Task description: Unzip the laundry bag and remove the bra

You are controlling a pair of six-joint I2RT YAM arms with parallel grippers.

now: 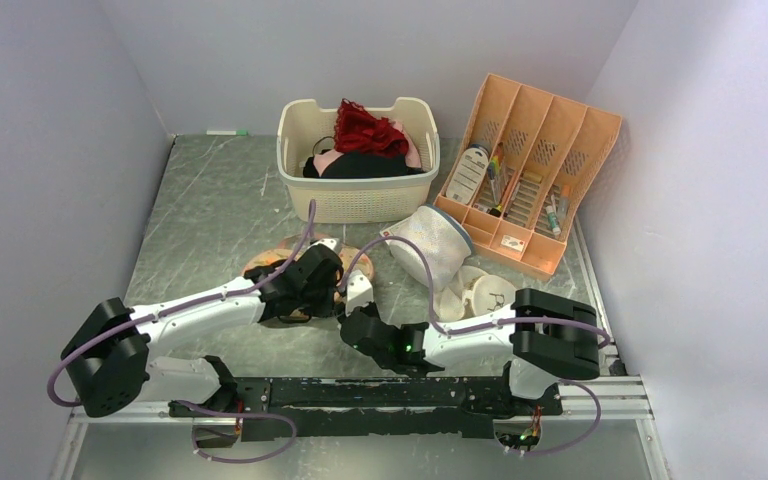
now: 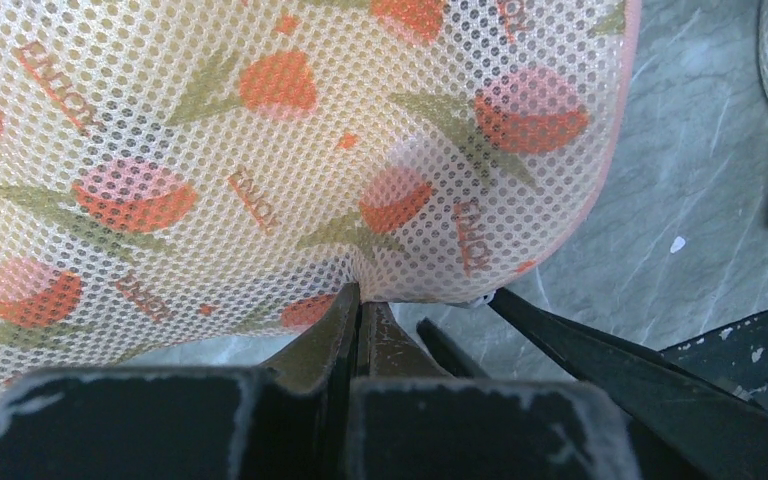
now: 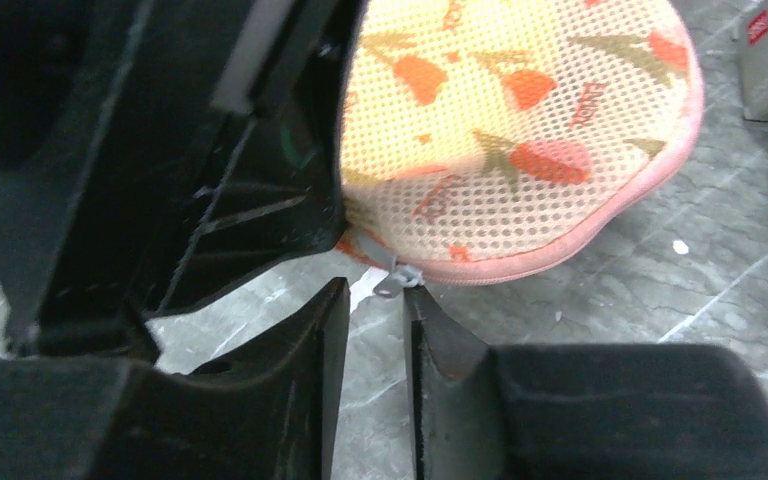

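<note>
The laundry bag (image 1: 265,262), cream mesh with an orange-red floral print and pink edging, is held up off the table at its near edge, mostly under my left wrist. My left gripper (image 2: 362,292) is shut on the near edge of the bag (image 2: 260,150). My right gripper (image 3: 375,295) is open by a narrow gap, with its fingertips right at the small grey zip pull (image 3: 392,282) on the pink edge of the bag (image 3: 520,130). The pull is not between the pads. In the top view the right gripper (image 1: 350,318) sits just below the left gripper (image 1: 332,285). The bra is not in view.
A cream basket (image 1: 358,190) holding a red lacy garment (image 1: 368,128) stands behind. A white mesh dome bag (image 1: 430,245) and round white flat bags (image 1: 480,292) lie to the right. An orange rack (image 1: 530,170) is at the back right. Walls close in on both sides.
</note>
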